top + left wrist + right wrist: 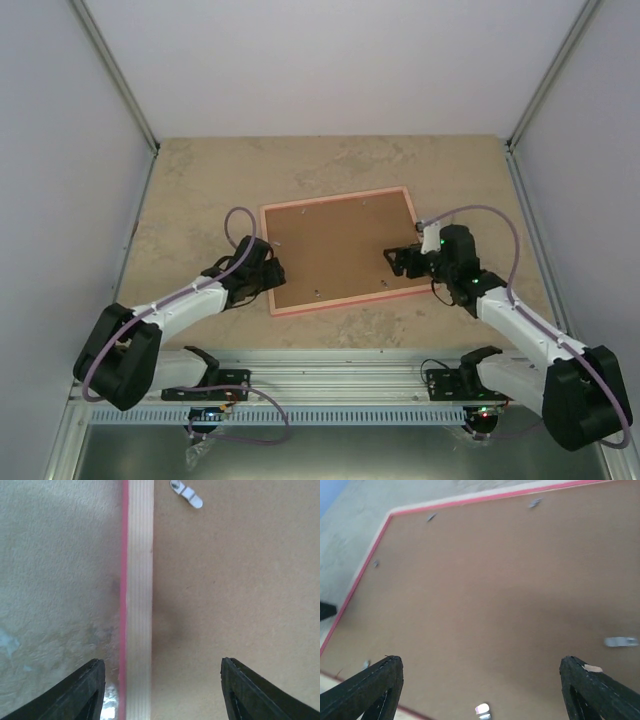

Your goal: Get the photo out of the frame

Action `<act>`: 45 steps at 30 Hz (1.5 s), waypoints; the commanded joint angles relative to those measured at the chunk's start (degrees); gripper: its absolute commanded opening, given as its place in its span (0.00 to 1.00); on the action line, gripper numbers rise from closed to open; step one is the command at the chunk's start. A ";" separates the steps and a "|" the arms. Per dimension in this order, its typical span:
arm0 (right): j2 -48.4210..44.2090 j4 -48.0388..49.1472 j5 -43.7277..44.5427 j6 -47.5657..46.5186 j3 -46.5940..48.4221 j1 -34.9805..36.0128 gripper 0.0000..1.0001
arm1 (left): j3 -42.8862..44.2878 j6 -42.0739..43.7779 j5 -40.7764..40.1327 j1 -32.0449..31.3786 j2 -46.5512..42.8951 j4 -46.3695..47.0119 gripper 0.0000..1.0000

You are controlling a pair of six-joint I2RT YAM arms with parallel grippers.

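Observation:
The pink frame (340,250) lies face down on the table, its brown fibreboard back up. The photo is hidden beneath that back. My left gripper (272,272) is open at the frame's left side. In the left wrist view its fingertips (90,680) straddle the pale wooden rail (139,580) with its pink edge, without touching it, and a small metal clip (187,492) lies further along. My right gripper (398,260) hangs open over the right part of the back (495,590), with nothing between its jaws. Metal clips (620,641) sit along the board's edges.
The beige marbled table (200,190) is closed in by white walls on the left, right and far sides. An aluminium rail (330,365) with both arm bases runs along the near edge.

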 commanded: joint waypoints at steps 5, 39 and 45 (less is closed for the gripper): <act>1.79 -2.61 2.42 -6.30 3.40 12.55 0.87 | -0.50 -0.80 -4.79 -0.90 0.95 -5.26 0.51; 15.39 -2.60 30.93 -30.43 8.60 48.48 0.86 | 1.43 1.24 -9.87 -0.87 -2.02 -3.49 0.00; 20.13 0.14 39.15 -35.66 7.51 53.48 0.86 | 1.83 1.22 -9.43 -0.91 -4.35 -4.08 0.00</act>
